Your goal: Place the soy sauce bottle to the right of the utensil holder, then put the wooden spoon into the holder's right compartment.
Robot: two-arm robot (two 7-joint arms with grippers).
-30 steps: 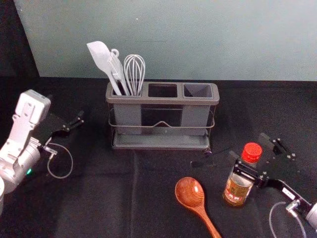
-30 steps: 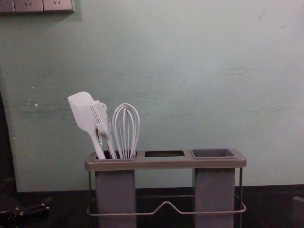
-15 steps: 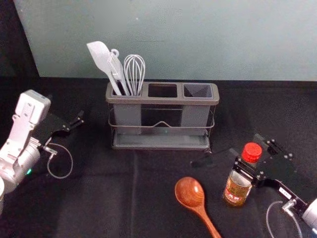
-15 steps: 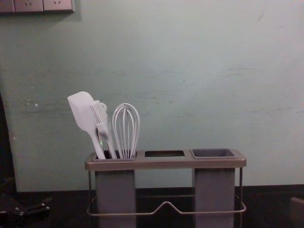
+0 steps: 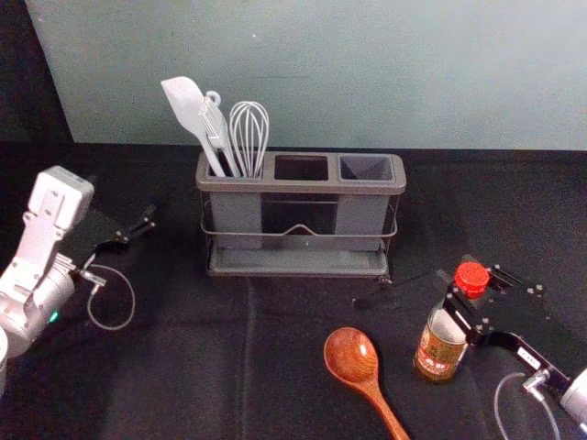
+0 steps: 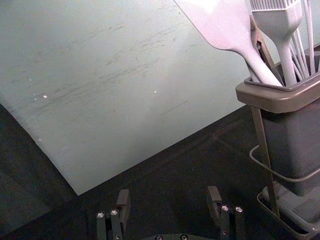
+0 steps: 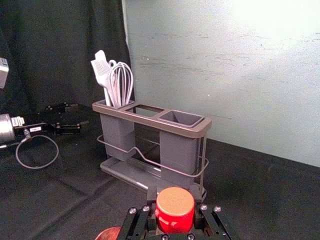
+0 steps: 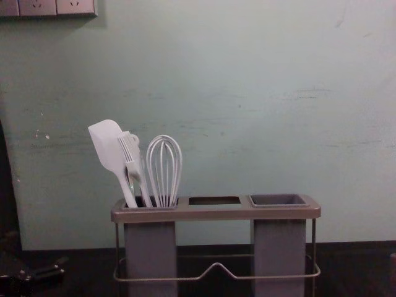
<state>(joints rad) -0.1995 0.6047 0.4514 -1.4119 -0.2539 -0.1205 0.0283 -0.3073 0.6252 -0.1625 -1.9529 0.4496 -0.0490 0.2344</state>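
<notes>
The right end effector (image 7: 175, 198) is clamping the bottle (image 5: 439, 345) near its top, probably leaving its base free for the desk (image 5: 211, 367); the bottle is leaning slightly at the holder's (image 5: 301, 186) four o'clock. The spoon (image 5: 351, 356) is lying at five, presumably awaiting its turn. The left end effector (image 6: 168, 192) is idling at nine, fingers apart.
</notes>
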